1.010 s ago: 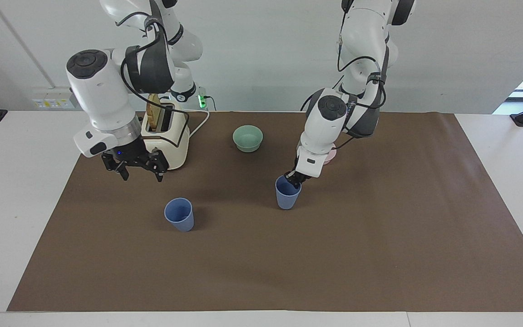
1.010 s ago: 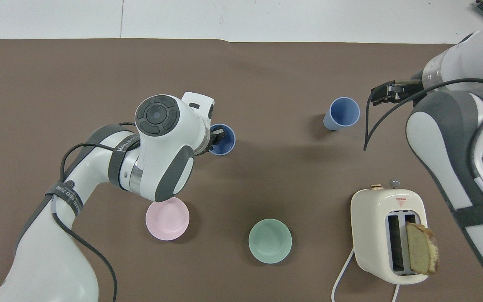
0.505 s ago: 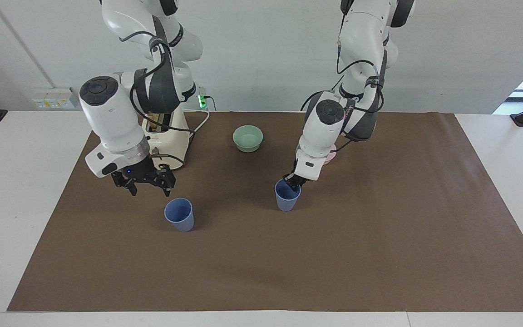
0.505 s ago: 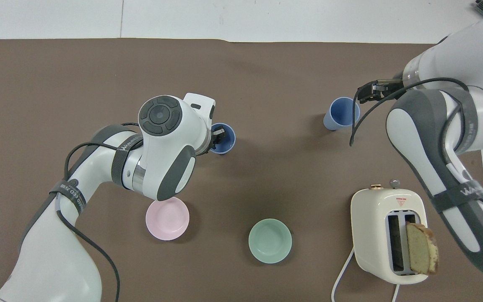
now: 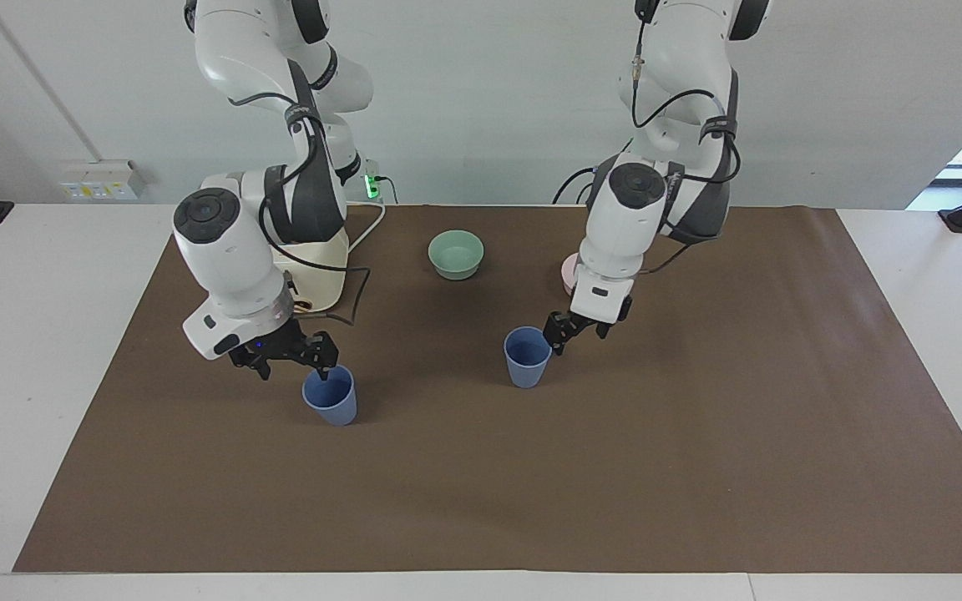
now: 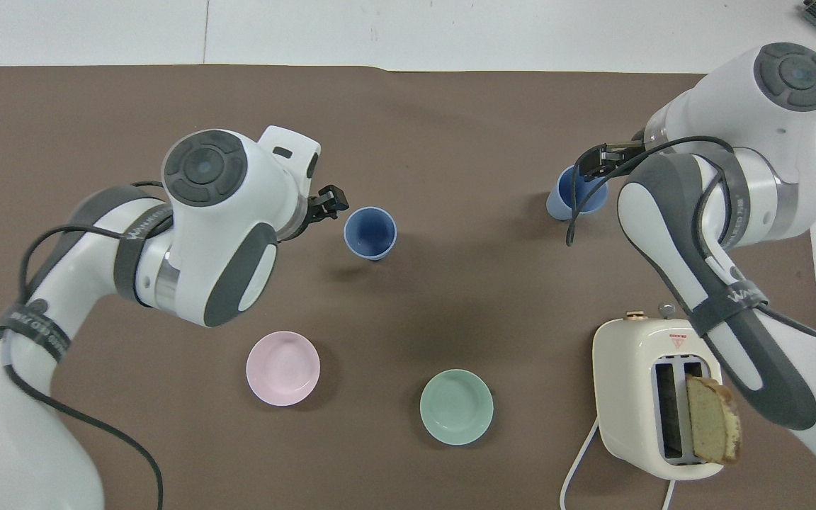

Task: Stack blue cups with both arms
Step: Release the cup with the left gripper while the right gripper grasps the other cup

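Observation:
Two blue cups stand upright on the brown mat. One cup (image 5: pixel 527 357) (image 6: pixel 370 232) is mid-table. My left gripper (image 5: pixel 579 332) (image 6: pixel 324 207) is open and empty just beside it, toward the left arm's end, apart from its rim. The other cup (image 5: pixel 331 395) (image 6: pixel 578 195) stands toward the right arm's end. My right gripper (image 5: pixel 289 359) (image 6: pixel 594 160) is open and still above this cup. In the overhead view the right arm's cable crosses that cup.
A cream toaster (image 6: pixel 652 397) (image 5: pixel 318 271) with a slice of bread in it stands near the right arm's base. A mint-green bowl (image 5: pixel 456 253) (image 6: pixel 456 406) and a pink bowl (image 6: pixel 282 368) lie nearer to the robots than the cups.
My left gripper has come off the mid-table cup's rim, opened and drawn aside. My right gripper has come down towards the other cup.

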`<action>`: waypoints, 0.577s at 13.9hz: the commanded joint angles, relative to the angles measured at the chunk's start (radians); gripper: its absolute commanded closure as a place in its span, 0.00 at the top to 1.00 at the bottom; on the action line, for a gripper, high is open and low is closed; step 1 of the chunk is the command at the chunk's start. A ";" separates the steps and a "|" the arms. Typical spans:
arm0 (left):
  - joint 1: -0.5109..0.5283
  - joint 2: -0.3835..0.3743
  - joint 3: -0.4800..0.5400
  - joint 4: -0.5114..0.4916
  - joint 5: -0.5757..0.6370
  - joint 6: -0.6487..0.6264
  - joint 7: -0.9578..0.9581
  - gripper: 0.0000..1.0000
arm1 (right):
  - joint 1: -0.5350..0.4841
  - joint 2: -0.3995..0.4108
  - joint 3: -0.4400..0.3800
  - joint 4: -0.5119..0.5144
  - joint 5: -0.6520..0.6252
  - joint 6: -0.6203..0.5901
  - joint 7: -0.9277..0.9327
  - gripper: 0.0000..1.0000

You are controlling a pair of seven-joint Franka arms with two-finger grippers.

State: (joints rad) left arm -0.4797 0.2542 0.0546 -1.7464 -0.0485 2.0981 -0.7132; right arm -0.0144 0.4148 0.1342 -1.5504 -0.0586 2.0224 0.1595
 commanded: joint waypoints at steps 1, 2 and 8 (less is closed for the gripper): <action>0.116 -0.102 -0.009 -0.015 0.018 -0.114 0.198 1.00 | 0.001 0.019 0.001 -0.022 0.008 0.030 -0.017 1.00; 0.168 -0.131 -0.009 -0.013 0.018 -0.157 0.286 1.00 | -0.001 0.018 0.001 -0.039 0.006 0.033 -0.021 1.00; 0.395 -0.250 -0.007 -0.012 0.016 -0.340 0.723 1.00 | -0.002 0.015 0.001 -0.065 0.006 0.044 -0.027 0.42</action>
State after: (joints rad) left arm -0.1379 0.0366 0.0626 -1.7471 -0.0475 1.7973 -0.1040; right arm -0.0141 0.4434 0.1342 -1.5939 -0.0587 2.0508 0.1594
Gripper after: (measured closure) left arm 0.000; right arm 0.260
